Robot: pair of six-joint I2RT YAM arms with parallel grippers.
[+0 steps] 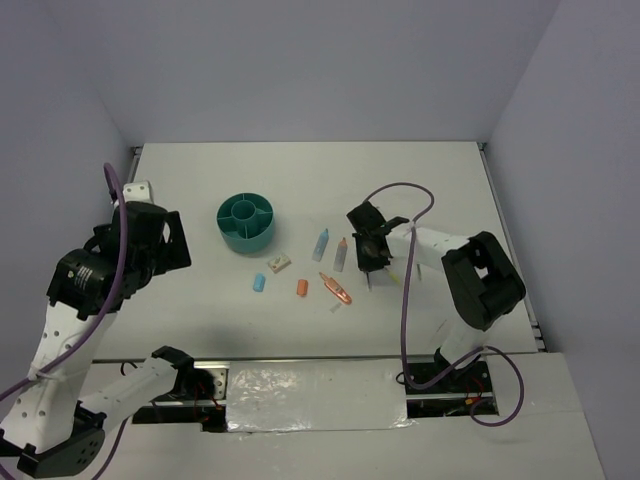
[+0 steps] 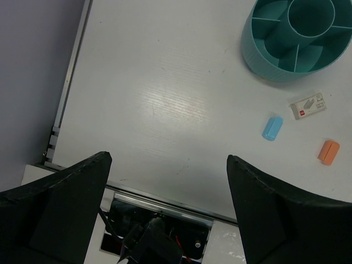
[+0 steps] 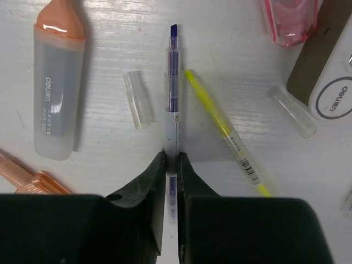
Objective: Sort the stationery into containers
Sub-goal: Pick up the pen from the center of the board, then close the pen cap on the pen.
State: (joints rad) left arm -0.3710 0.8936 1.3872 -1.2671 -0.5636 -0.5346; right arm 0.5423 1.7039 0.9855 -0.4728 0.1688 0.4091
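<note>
Pen barrels this thin look light, stiff and slick: your right gripper (image 3: 171,165) is clamped on the purple pen (image 3: 173,104) along its rear half, beside the yellow pen (image 3: 225,129) on the desk (image 3: 231,33), well apart from the teal organizer (image 1: 248,240). Your left gripper (image 2: 168,181) hangs wide apart.

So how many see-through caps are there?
2. One clear cap lies left of the purple pen; the other cap lies right of the yellow pen. More may sit outside this view.
</note>
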